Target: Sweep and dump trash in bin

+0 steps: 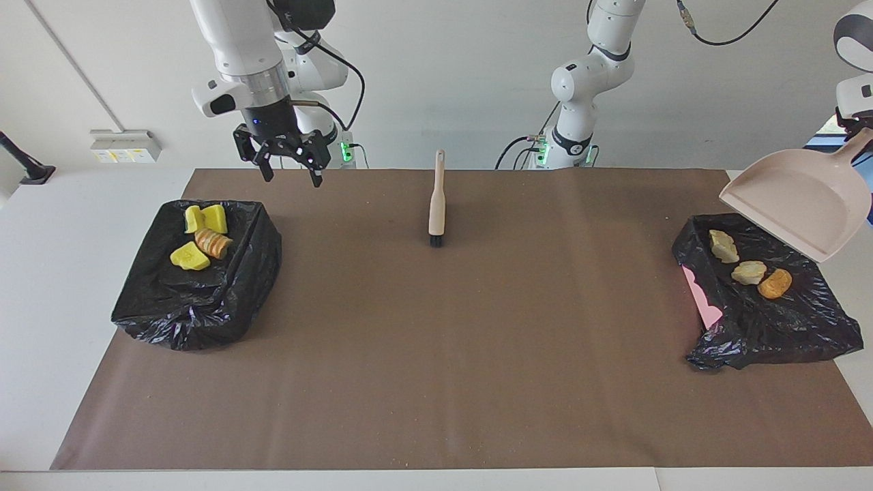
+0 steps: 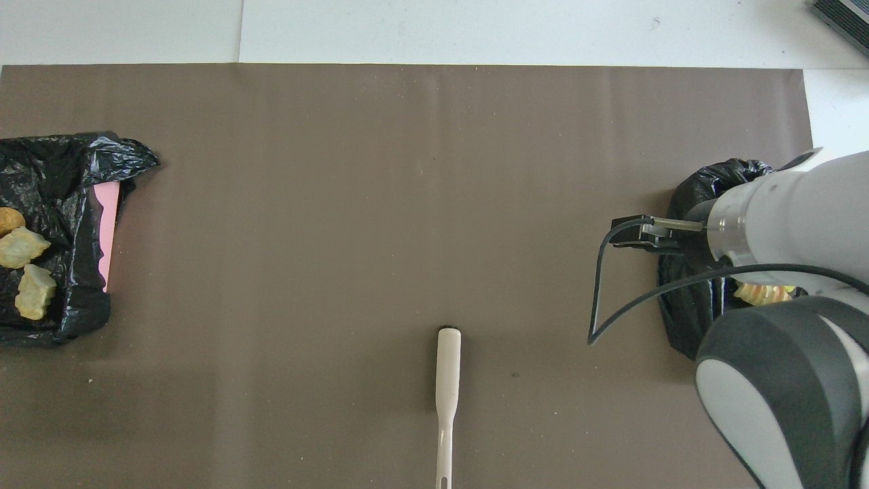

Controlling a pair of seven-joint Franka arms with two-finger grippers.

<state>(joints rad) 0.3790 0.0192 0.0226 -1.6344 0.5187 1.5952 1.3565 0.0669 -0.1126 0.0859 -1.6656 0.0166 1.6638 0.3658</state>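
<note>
Brown mat, facing view alone shows dustpan over trash

From my remote station, the overhead camera shows the brush lying alone on the brown mat, handle toward the robots. At the left arm's end, three pieces of trash sit in a black-lined bin. At the other end, the right arm covers most of a second lined bin, where one ridged tan piece peeks out.
</note>
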